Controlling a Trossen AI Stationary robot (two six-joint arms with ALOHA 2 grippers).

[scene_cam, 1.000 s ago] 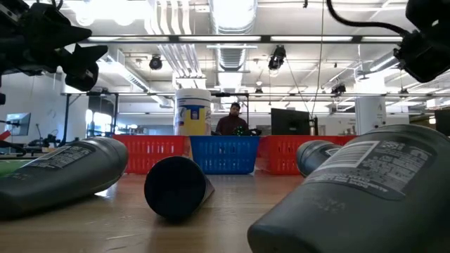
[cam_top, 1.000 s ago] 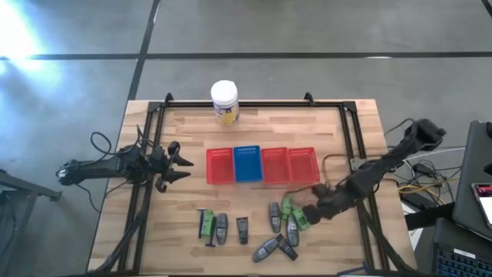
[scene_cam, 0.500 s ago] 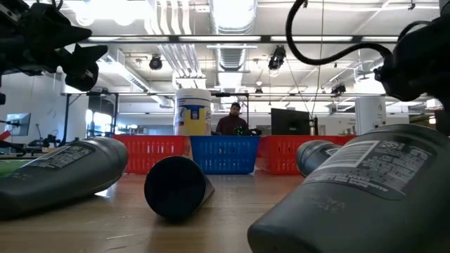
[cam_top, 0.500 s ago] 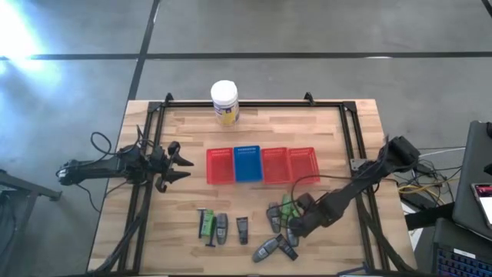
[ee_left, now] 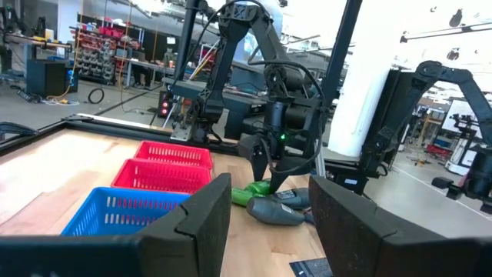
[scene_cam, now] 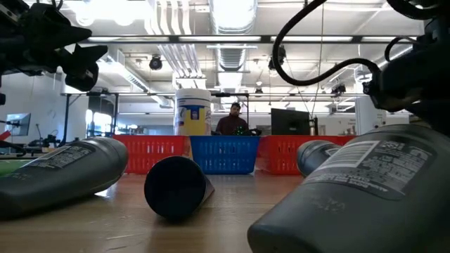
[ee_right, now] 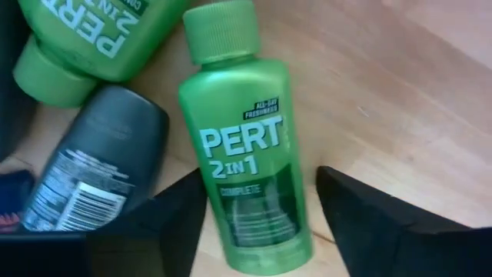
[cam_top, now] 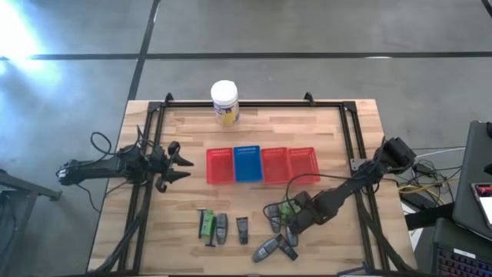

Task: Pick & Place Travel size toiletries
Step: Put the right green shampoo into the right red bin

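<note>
The travel size toiletries lie flat on the near half of the table in two clusters: a left cluster [cam_top: 221, 228] of grey and green tubes, and a right cluster [cam_top: 278, 231]. My right gripper [cam_top: 290, 222] hangs low over the right cluster, open. In the right wrist view its fingers [ee_right: 260, 208] stand on either side of a bright green bottle [ee_right: 244, 161] that lies on its side, next to a second green bottle [ee_right: 92, 38] and a grey tube [ee_right: 92, 173]. My left gripper [cam_top: 181, 161] waits open by the table's left edge.
Red and blue mesh baskets [cam_top: 261, 165] stand in a row at the table's middle. The large white jar [cam_top: 224, 102] is at the far edge. Black frame rails [cam_top: 355, 146] run along the sides. Grey tubes [scene_cam: 351, 190] loom in the low view; a person [scene_cam: 232, 119] sits in the room behind.
My right arm has swung toward the table's left and come down, bringing its gripper lower over the right cluster of toiletries. In the low view its dark bulk has dropped into the upper right. No toiletry has moved.
</note>
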